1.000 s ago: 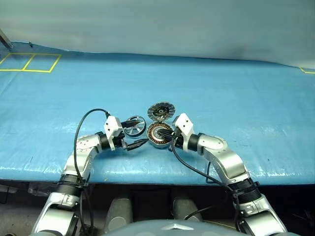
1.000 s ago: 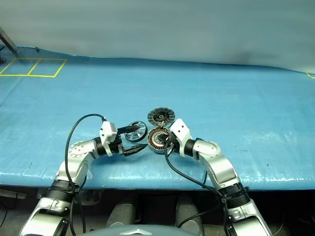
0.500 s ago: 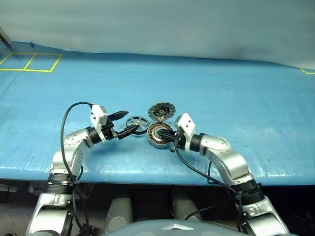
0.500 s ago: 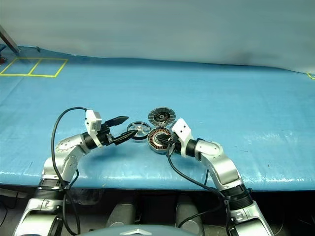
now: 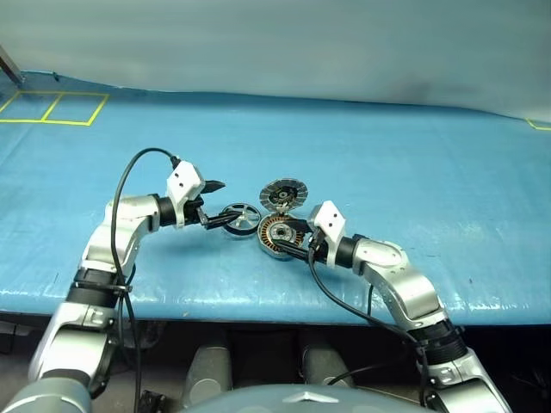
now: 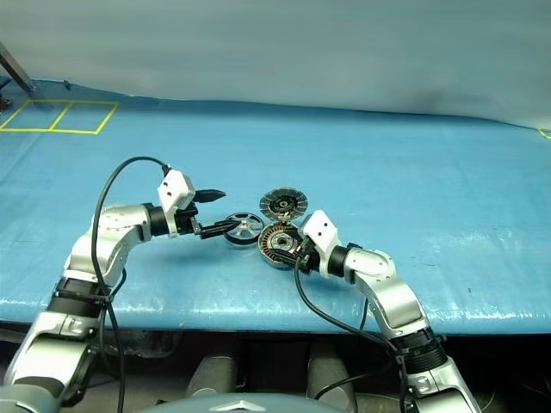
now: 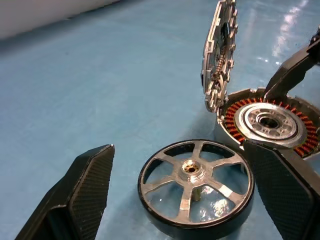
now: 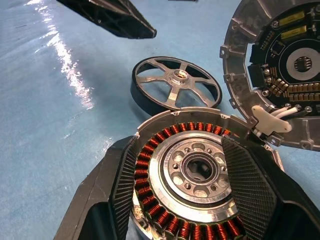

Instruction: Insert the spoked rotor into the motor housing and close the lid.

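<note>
**Rotor lies flat beyond our left fingers**

We see the spoked rotor (image 7: 196,186) lying flat on the blue table (image 5: 413,163), hub up, just beside the motor housing (image 8: 192,175). Our left gripper (image 7: 190,200) is spread wide with both fingers above the table, gripping nothing. Our right gripper (image 8: 190,200) stands parted around the housing, its pads (image 8: 247,180) over the windings. The lid (image 5: 283,194) stands raised.

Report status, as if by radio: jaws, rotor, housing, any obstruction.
Left gripper jaws open, short of spoked rotor flat on table. Right gripper jaws open either side of motor housing. Lid stands open. Nothing in the way.
</note>
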